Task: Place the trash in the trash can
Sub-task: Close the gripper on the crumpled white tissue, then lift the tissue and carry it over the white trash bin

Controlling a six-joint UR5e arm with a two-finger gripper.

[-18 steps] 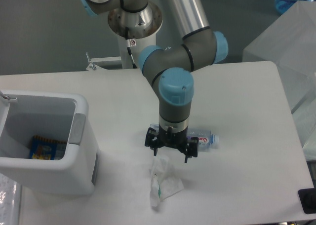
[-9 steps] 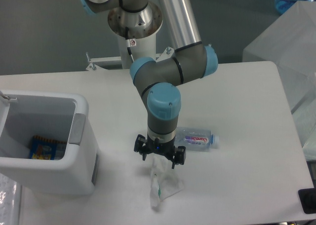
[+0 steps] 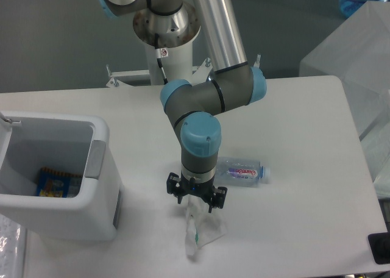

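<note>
A crumpled white wrapper with a small green mark lies on the table near the front edge. My gripper hangs straight down over its upper end with the fingers spread, open, and the top of the wrapper sits between them. A clear water bottle with a pink-purple label lies on its side just right of the gripper, partly hidden by my wrist. The white trash can stands at the left, well apart from the gripper.
Inside the trash can lies a blue and orange packet. A translucent plastic box stands at the right beyond the table edge. My arm's base rises at the back centre.
My gripper has moved left from over the bottle to above the wrapper and dropped slightly lower. The bottle now shows more fully. The wrapper and bottle lie where they were.
</note>
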